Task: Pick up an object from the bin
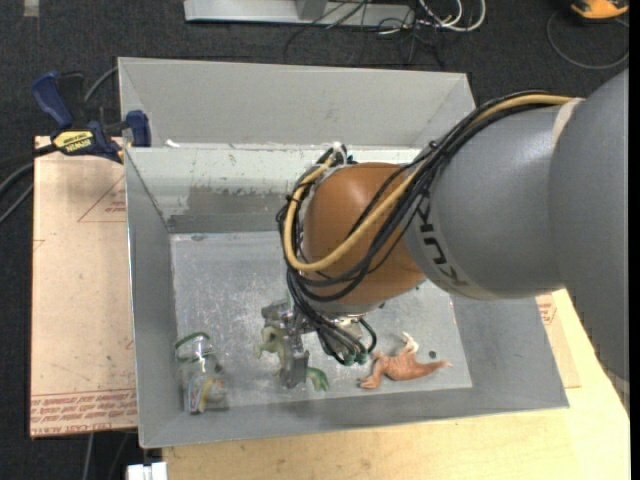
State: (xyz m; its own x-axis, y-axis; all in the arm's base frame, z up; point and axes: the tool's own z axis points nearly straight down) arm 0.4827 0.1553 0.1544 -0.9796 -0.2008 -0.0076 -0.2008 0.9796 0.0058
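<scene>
My gripper (291, 360) reaches down to the bin floor near the front middle, below the orange wrist cover. A small pale yellowish-green toy (268, 342) lies against its left side, and a little green piece (317, 377) sits just to its right. Whether either is between the fingers cannot be made out. An orange toy lizard-like figure (402, 367) lies on the floor to the right of the gripper, apart from it. A clear plastic piece with green trim (200, 370) lies toward the front left corner.
The arm and its cables cover the bin's right and middle. The bin's back half and left floor lie open, with the slanted walls close to the front objects.
</scene>
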